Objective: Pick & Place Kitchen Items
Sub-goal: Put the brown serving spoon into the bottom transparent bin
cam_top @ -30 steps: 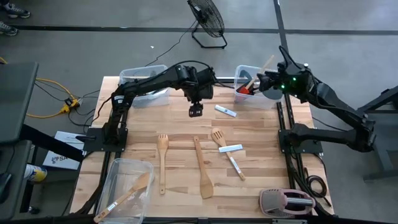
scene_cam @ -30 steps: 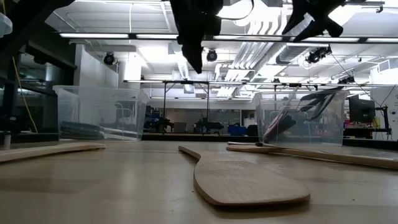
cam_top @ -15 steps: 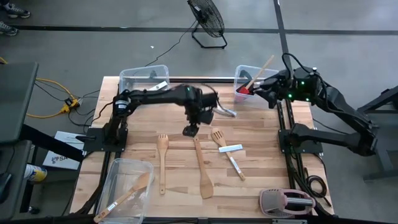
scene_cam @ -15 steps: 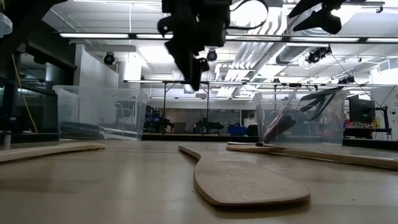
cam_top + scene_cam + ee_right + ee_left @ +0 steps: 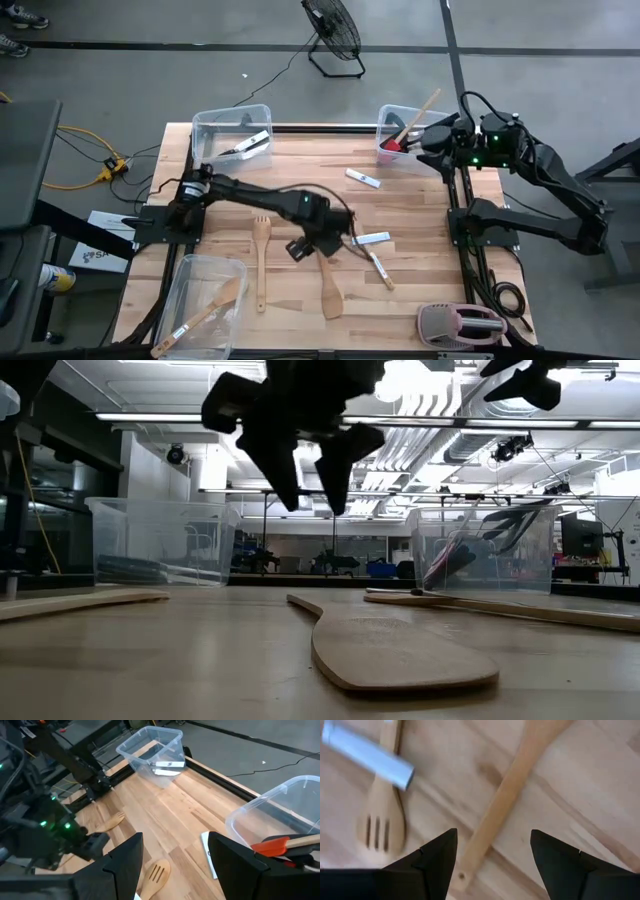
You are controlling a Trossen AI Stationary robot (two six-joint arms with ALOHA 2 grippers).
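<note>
**Ana:** Pincer first: the left pincer [image 5: 298,247] hangs over the middle of the counter [image 5: 220,205], fingers spread wide with nothing between them. In the left wrist view the handle of the long wooden spoon [image 5: 506,800] runs up between the two dark fingers [image 5: 436,857], and the low view shows the fingertips clear of the wood.

**Ben:** So which step is that?

**Ana:** I'd judge it the approach to a pick. The spoon [image 5: 324,268] lies flat just right of centre in the high view, bowl toward the lower edge. Next to it on the right are a slotted wooden turner [image 5: 351,221] and a white-bladed knife [image 5: 376,251]; a forked wooden turner [image 5: 261,262] lies to its left.

**Ben:** And the next move?

**Ana:** Probably a straight descent until the fingers bracket the handle, then a close. The handle is thin and flat on the counter, so the tips need to reach nearly to the surface.

**Ben:** The other arm?

**Ana:** The right pincer [image 5: 428,141] waits at the upper right, open and empty, beside the clear bin [image 5: 384,118] holding a red spatula [image 5: 392,143] and a wooden utensil. Another knife [image 5: 362,178] lies on the counter near that bin.
</note>
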